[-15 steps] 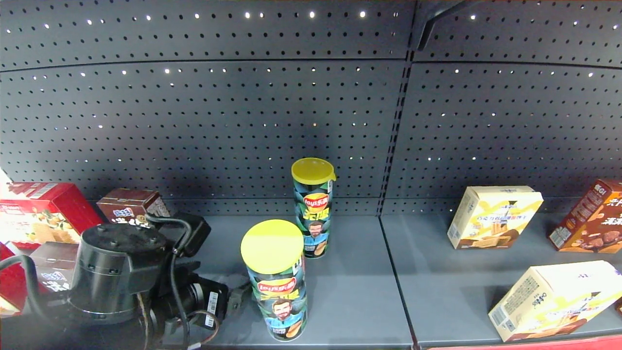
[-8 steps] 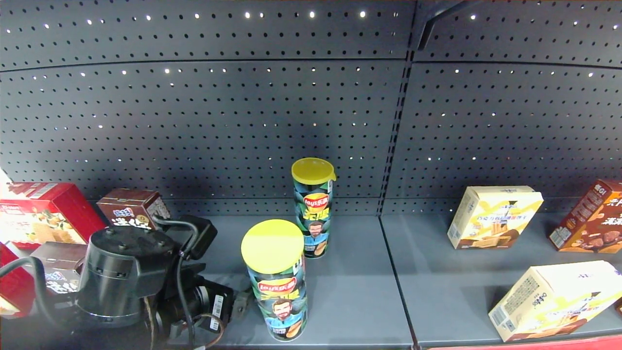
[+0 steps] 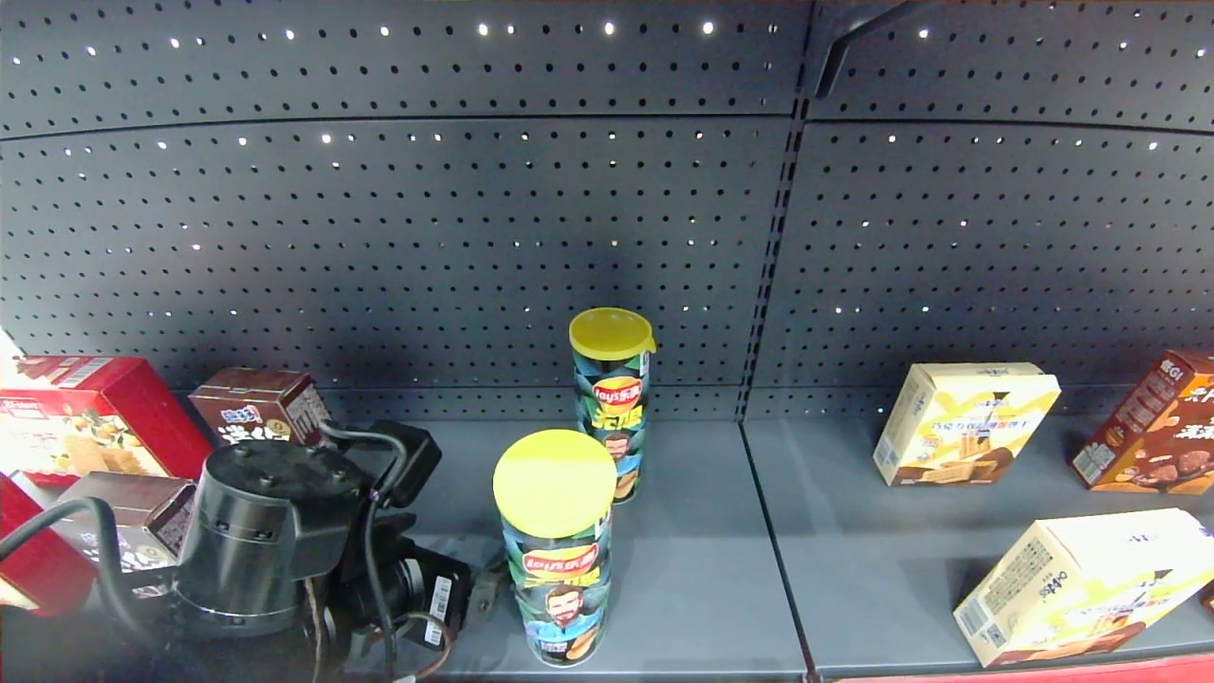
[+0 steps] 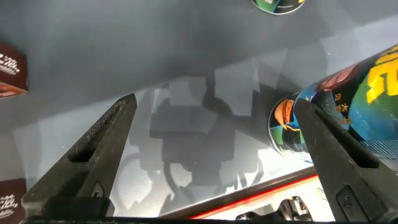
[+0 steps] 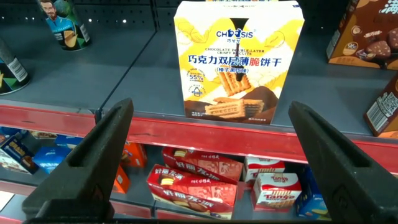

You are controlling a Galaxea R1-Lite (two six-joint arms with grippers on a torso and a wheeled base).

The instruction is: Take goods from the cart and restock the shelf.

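A: Our near can (image 3: 555, 545) has slid rightward alongside our left gripper (image 4: 214, 106), which is spread wide, released.
B: We see it upright on the shelf (image 3: 692, 569), seven o'clock from the far can (image 3: 612, 403); right gripper (image 5: 211, 107) spread too.

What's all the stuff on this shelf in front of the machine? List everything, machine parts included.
front chip can: one, yellow lid, upright near the shelf's front edge
rear chip can: one, yellow lid, upright by the back panel
red boxes: two, red, far left
brown boxes: two, dark brown, left side
yellow boxes: two, cream and yellow, right bay
brown-orange boxes: two, far right
lower packs: several, mostly red, on the shelf below
shelf: one, grey, perforated back panel
left gripper: one, black, open, beside the front chip can
right gripper: one, black, open, facing a yellow box
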